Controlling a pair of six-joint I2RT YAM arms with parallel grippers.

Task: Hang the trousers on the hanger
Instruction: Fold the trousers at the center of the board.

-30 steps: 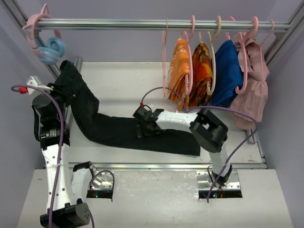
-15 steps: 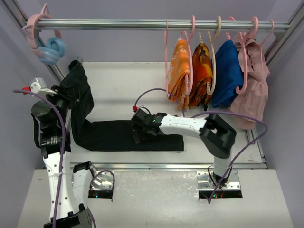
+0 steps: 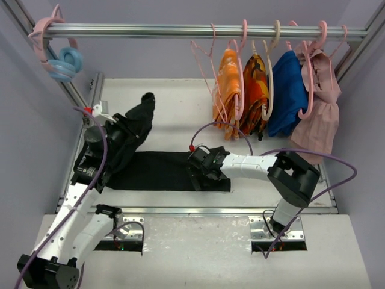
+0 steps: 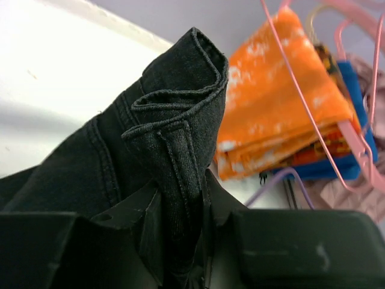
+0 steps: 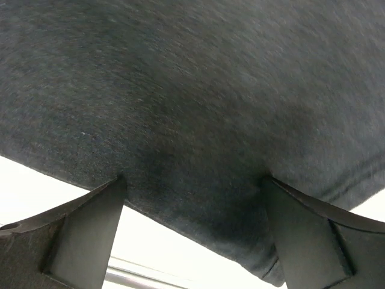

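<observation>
You are partway there: your left gripper [image 4: 180, 212] is clenching one trousers [image 3: 162, 170] end, raised at left; your right gripper [image 5: 192, 223] is standing released over the flat legs; the hanger [image 3: 204, 54] is hanging empty, far.

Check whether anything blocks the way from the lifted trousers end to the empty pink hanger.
Nothing visible: only open air separates the trousers, held by the left gripper, from the hanger; orange cloths hang just beyond.
</observation>
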